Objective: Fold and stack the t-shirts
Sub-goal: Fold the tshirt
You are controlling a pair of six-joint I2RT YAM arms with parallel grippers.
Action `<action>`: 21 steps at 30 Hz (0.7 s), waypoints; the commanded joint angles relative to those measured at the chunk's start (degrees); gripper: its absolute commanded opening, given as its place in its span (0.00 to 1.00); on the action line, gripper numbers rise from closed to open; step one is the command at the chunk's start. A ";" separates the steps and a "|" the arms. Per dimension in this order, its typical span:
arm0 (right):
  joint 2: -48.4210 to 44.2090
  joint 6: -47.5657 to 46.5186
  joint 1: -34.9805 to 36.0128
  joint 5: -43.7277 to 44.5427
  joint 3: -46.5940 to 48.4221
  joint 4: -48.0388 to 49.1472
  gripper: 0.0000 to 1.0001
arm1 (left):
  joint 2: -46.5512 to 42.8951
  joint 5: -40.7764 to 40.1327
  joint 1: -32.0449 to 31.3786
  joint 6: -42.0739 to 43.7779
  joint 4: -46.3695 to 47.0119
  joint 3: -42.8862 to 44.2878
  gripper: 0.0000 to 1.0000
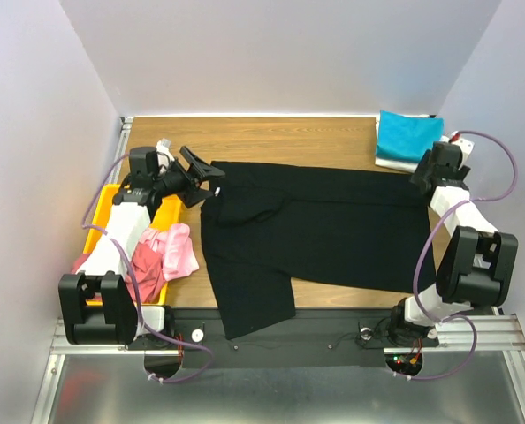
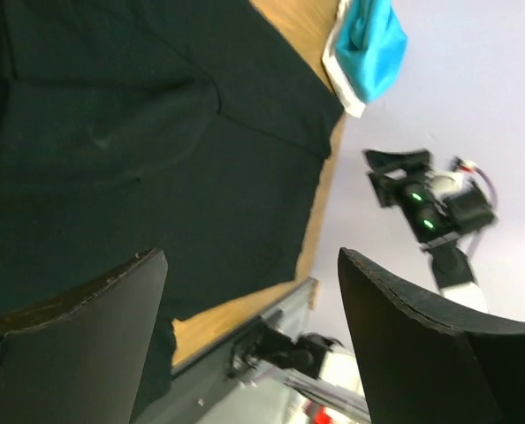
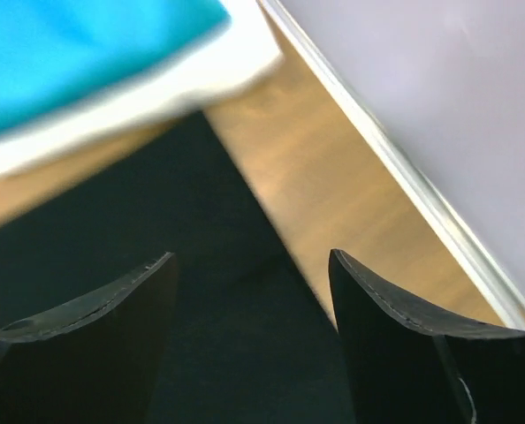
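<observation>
The large black t-shirt (image 1: 315,230) lies spread flat across the table, its lower left part hanging over the front edge. My left gripper (image 1: 205,177) hovers open high above the shirt's back left corner, with nothing between its fingers (image 2: 86,327). My right gripper (image 1: 421,179) is open over the shirt's right edge (image 3: 201,291), also holding nothing. At the back right a folded teal t-shirt (image 1: 408,137) rests on a folded white one (image 1: 386,162). A pink t-shirt (image 1: 179,251) and a dusty red one (image 1: 148,272) lie crumpled in the tray.
The yellow tray (image 1: 97,231) stands at the left edge under my left arm. Walls close in the table on the left, back and right (image 3: 439,106). Bare wood (image 1: 280,141) shows behind the black shirt.
</observation>
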 commanded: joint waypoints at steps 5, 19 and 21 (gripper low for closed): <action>-2.43 4.15 14.64 -13.82 6.07 -1.17 0.71 | 10.27 -9.35 -1.16 8.85 -2.18 14.82 0.91; 17.86 11.01 43.39 -28.68 15.73 -1.87 0.54 | 36.46 -8.13 -7.84 12.73 1.24 31.27 0.91; 20.07 11.71 45.50 -29.30 18.27 -2.22 0.54 | 38.40 -6.81 -7.84 12.81 1.86 31.53 0.91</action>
